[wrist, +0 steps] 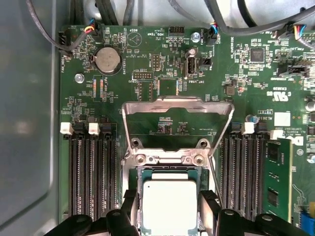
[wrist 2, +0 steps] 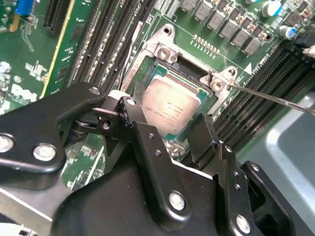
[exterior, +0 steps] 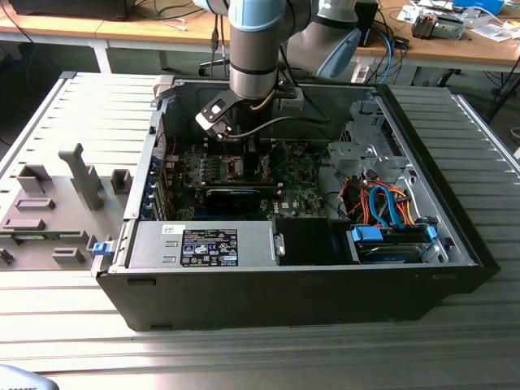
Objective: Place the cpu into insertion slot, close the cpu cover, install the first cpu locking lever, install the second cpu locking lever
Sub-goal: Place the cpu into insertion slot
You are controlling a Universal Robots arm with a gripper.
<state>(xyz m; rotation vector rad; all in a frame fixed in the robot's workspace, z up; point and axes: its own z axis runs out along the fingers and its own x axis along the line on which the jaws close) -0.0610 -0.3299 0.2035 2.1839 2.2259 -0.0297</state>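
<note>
My gripper (exterior: 236, 154) reaches down into an open computer case (exterior: 455, 219), over the green board. In both wrist views its black fingers (wrist: 132, 209) flank the cpu (wrist: 169, 204), a pale square plate, and sit against two opposite edges of it. The cpu (wrist 2: 172, 105) lies level inside the insertion slot (wrist 2: 183, 63), whose dark rim (wrist: 170, 168) frames it. Beyond the slot the cpu cover (wrist: 177, 104), a thin metal frame with an open window, stands swung up. A thin metal locking lever (wrist 2: 275, 98) sticks out past the slot's corner.
Rows of black memory slots (wrist: 93, 177) line both sides of the slot. A long black card (exterior: 236, 193) and a grey labelled box (exterior: 203, 244) lie nearer the case front. Orange and blue cables (exterior: 382, 203) fill the exterior view's right. A grey fixture block (exterior: 49, 211) sits outside the case.
</note>
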